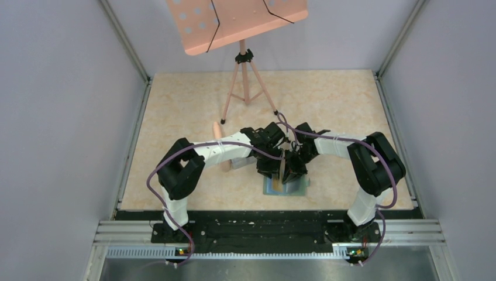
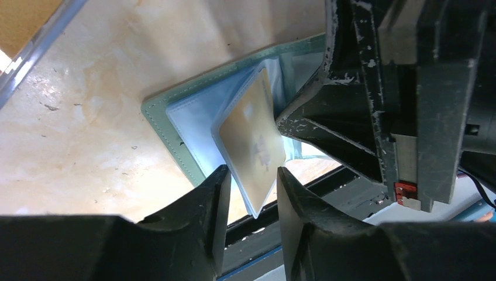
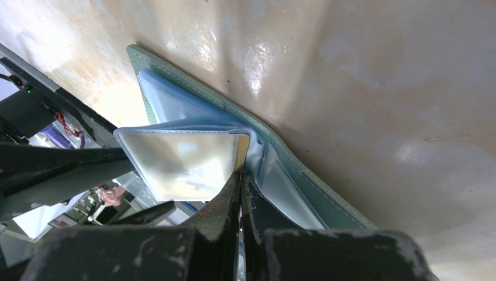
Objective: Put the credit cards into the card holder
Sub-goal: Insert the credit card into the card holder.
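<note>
The sage-green card holder (image 1: 285, 187) (image 2: 169, 134) (image 3: 304, 175) lies open on the table near its front edge, pale blue sleeves showing. One clear sleeve (image 3: 181, 161) stands up from it with an orange-yellow credit card (image 2: 251, 134) inside. My right gripper (image 3: 241, 178) (image 1: 292, 170) is shut on that sleeve's edge, holding it up. My left gripper (image 2: 252, 172) (image 1: 270, 170) stands open around the sleeve's lower corner, which pokes between the fingertips, close to both. I cannot tell whether they press it. Other credit cards are hidden.
A clear plastic box (image 2: 29, 35) with something orange in it lies just left of the card holder. A pink tripod stand (image 1: 245, 76) rises at the back. The black rail (image 1: 263, 225) runs along the table's near edge, right beside the wallet.
</note>
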